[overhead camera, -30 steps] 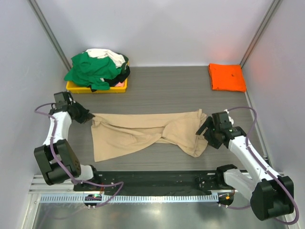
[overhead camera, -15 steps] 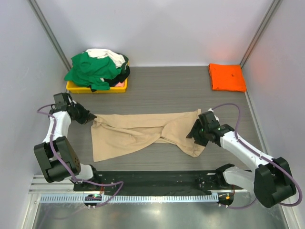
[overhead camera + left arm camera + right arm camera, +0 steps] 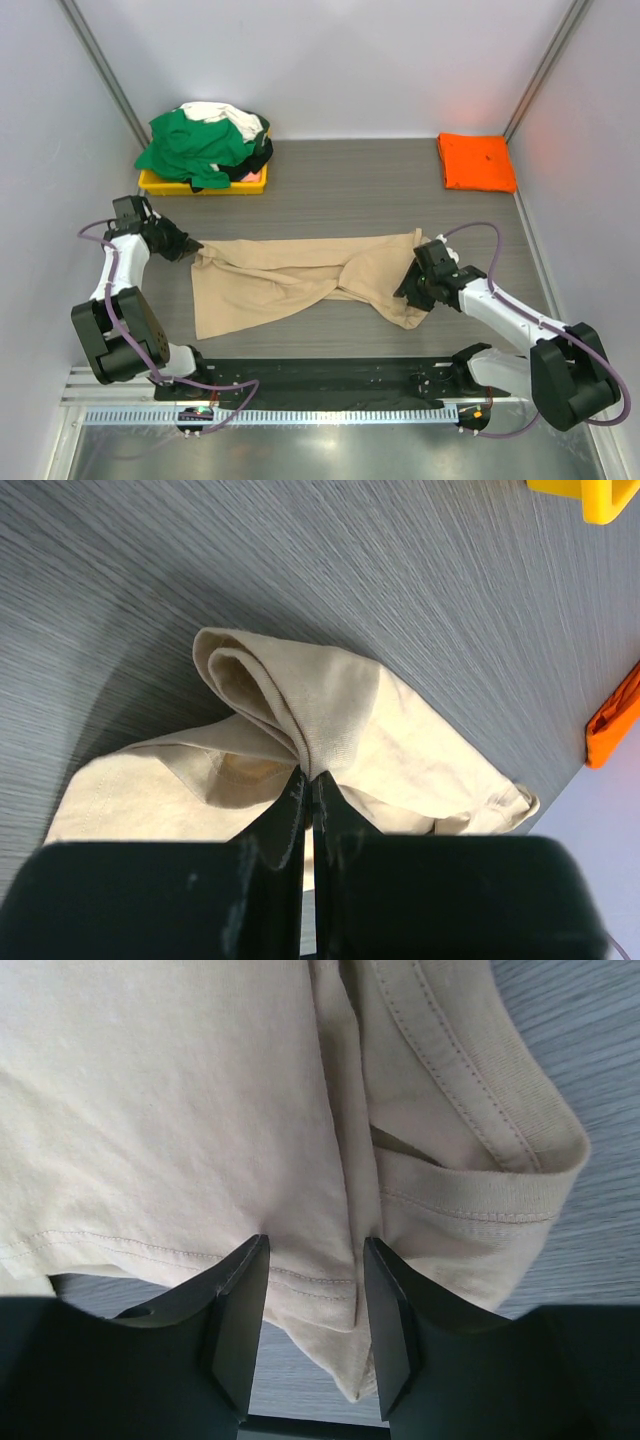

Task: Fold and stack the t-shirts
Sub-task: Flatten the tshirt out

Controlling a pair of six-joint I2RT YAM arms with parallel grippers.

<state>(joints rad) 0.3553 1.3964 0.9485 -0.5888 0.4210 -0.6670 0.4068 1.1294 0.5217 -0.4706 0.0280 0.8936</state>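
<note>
Tan-beige soft cloth t-shirt (image 3: 290,275) lies rumpled on the grey wood-grain desk (image 3: 360,190), one bunched corner clenched between the left fingers (image 3: 283,820), while the right fingers (image 3: 238,1310) stand apart, straddling its stitched hem at the opposite end.

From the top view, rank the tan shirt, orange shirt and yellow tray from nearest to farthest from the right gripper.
1. Tan shirt, its right end between the right gripper fingers.
2. Orange shirt, folded at the far right.
3. Yellow tray, far left corner.
</note>
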